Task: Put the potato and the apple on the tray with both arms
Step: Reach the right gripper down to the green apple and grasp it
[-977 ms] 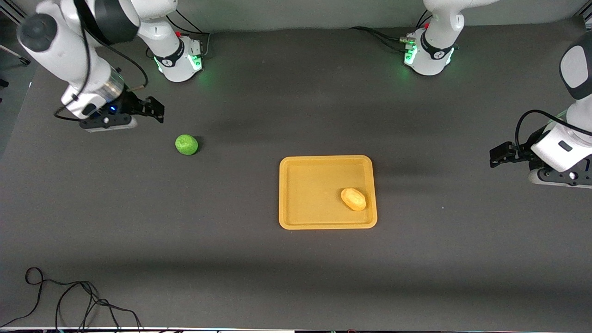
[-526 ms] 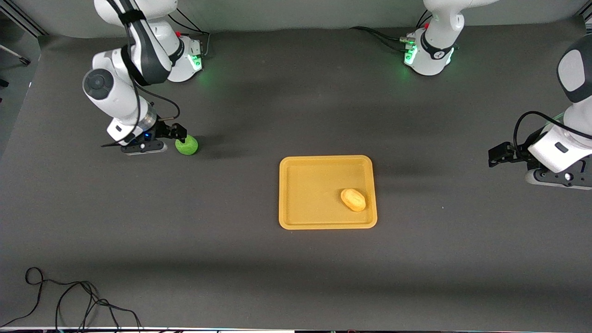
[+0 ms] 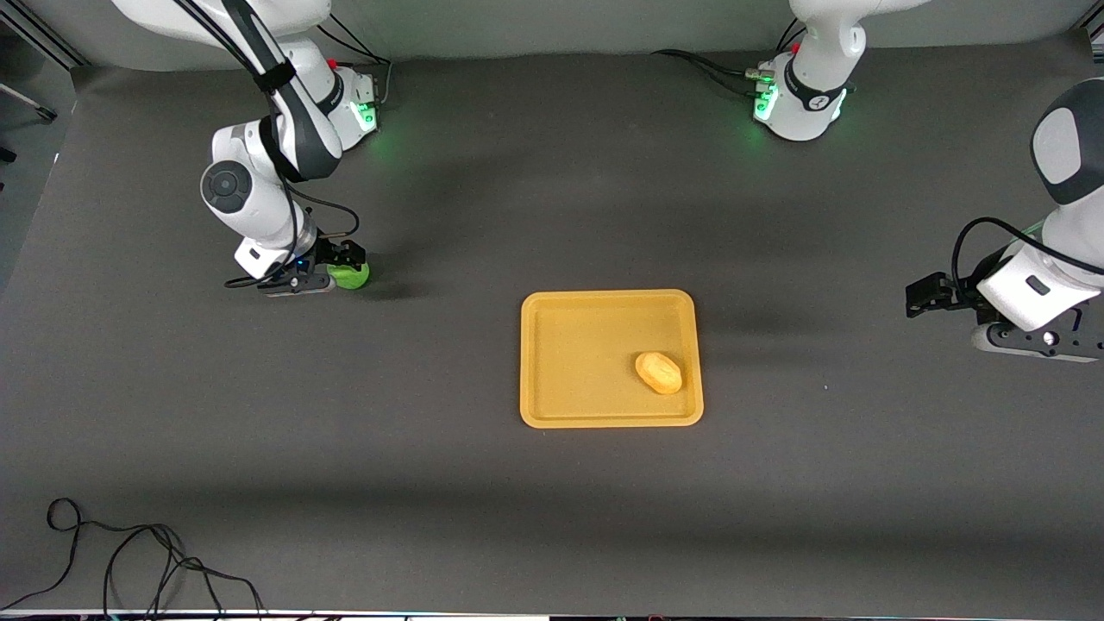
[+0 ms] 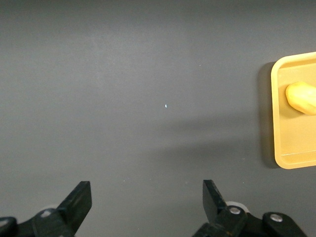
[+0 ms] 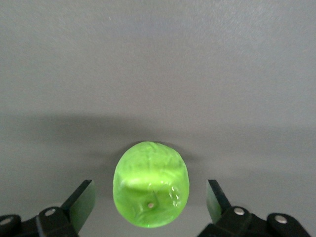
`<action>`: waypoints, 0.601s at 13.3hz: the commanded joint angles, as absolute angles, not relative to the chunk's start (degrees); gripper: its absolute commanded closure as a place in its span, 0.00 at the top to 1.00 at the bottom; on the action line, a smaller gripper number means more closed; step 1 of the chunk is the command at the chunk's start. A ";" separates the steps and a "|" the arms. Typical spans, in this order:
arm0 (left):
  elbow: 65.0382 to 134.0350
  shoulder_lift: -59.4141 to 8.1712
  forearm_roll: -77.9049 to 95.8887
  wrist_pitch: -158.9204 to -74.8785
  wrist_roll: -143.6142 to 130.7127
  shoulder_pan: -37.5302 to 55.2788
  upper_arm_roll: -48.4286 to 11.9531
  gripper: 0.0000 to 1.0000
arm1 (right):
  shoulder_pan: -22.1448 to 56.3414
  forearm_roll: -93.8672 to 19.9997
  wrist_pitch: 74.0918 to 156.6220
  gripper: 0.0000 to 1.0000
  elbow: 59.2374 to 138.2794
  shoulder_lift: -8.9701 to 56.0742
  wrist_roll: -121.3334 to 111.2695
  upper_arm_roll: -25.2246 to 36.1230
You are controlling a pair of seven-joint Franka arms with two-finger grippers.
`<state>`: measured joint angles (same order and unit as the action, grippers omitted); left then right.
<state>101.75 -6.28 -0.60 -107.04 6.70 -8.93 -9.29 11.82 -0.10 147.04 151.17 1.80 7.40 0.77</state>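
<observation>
The flat rectangular yellow-orange plastic tray (image 3: 611, 358) is lying mid-table, carrying the small yellow-orange oval potato (image 3: 659, 372) near its corner toward the left arm's end. The right gripper (image 3: 345, 265) is sitting low with fingers apart around the bright green round apple (image 5: 151, 183), which is resting on the table. The left gripper (image 4: 147, 203) is hanging spread and empty over bare table at its own end.

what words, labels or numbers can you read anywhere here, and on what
None can be read.
The tray, potato and apple carry no text.
A dark mark on the collar of the left arm's base is too small to read.
</observation>
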 commanded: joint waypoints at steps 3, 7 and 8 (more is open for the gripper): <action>102.66 -5.80 -0.18 -108.11 7.12 -8.79 -9.23 1.00 | 12.39 0.18 155.29 1.00 151.52 8.78 6.94 1.41; 102.66 -5.80 -0.18 -108.11 7.03 -8.61 -9.23 1.00 | 12.31 0.18 151.10 0.65 150.91 6.08 6.86 1.67; 102.66 -5.80 -0.09 -108.11 7.03 -8.61 -9.32 1.00 | 12.39 0.18 148.39 0.65 150.30 3.89 6.86 1.67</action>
